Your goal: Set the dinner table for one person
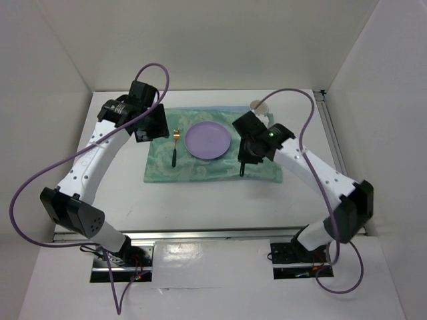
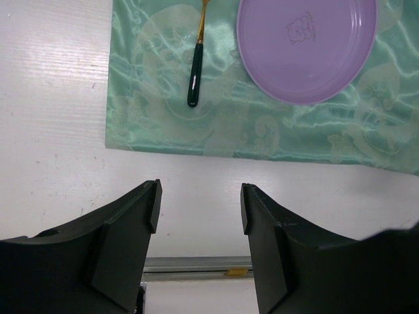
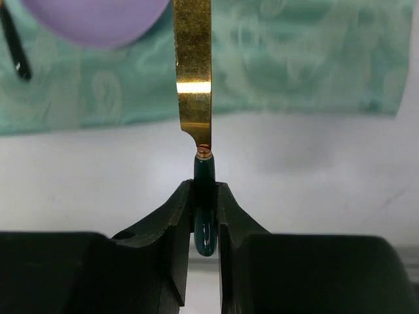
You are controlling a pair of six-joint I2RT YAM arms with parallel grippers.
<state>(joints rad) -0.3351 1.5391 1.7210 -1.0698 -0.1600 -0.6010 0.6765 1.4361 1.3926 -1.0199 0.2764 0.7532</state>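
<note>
The left arm (image 1: 90, 157) is being held stretched forward and bent inward at the wrist. The left gripper (image 2: 200, 208) is being held with its jaws wide apart. The right arm (image 1: 313, 170) is being reached inward, and the right gripper (image 3: 205, 203) is being pressed closed on the handle of a knife (image 3: 193, 59).

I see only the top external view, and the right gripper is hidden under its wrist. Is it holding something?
Observer: Yes. The right gripper is shut on the dark green handle of a gold knife.
Operator: And the other one, is it empty?
Observer: Yes. The left gripper is open and empty; only white table shows between its jaws.
Operator: Is there any detail on the tableware that I miss?
Observer: The purple plate carries a small faint drawing on its face.
</note>
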